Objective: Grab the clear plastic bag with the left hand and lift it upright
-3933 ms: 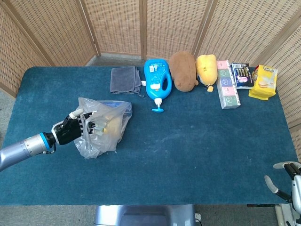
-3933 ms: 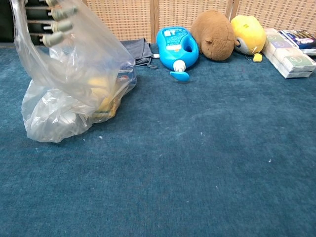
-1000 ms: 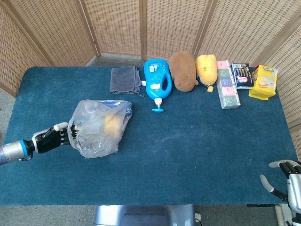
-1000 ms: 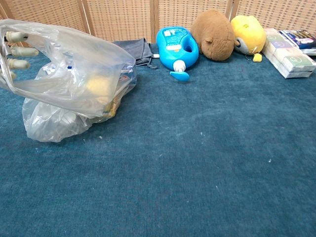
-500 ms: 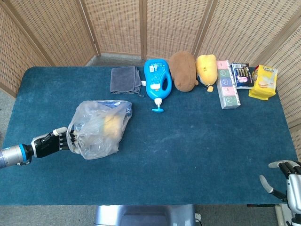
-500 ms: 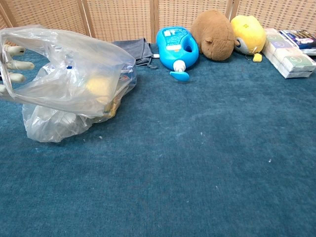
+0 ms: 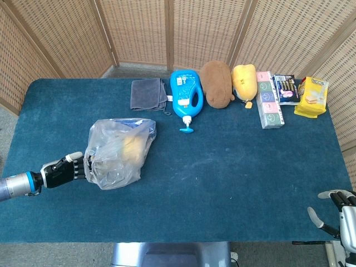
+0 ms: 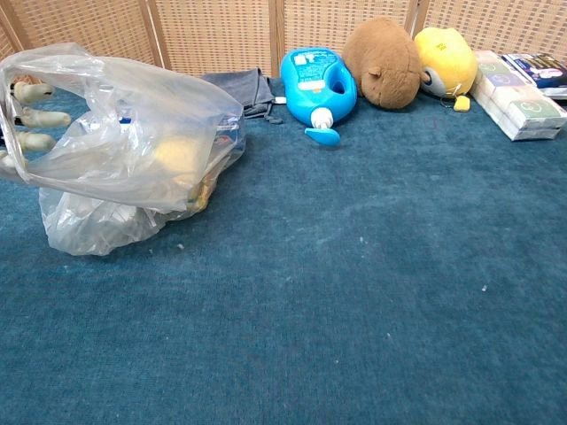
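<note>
The clear plastic bag [image 7: 117, 153] sits on the blue table at the left, slumped, with yellowish items inside. In the chest view the bag [image 8: 133, 150] has its upper part drawn up and out to the left. My left hand [image 7: 64, 169] is well above the table at the bag's left edge and reaches into the bag with open fingers. Its fingers [image 8: 35, 117] show through the film, pointing right. My right hand [image 7: 336, 214] hangs off the table's near right corner, fingers apart and holding nothing.
Along the far edge lie a grey cloth [image 7: 148, 93], a blue pump bottle [image 7: 185, 94], a brown plush [image 7: 217, 82], a yellow plush [image 7: 244, 81], a tissue box stack [image 7: 270, 100], a dark packet [image 7: 287, 89] and a yellow packet [image 7: 311, 97]. Wicker screens stand behind.
The left hand dropped from its raised hold 3.9 s ago and the bag sagged. In the last half second the hand and the bag's edge shifted slightly right.
</note>
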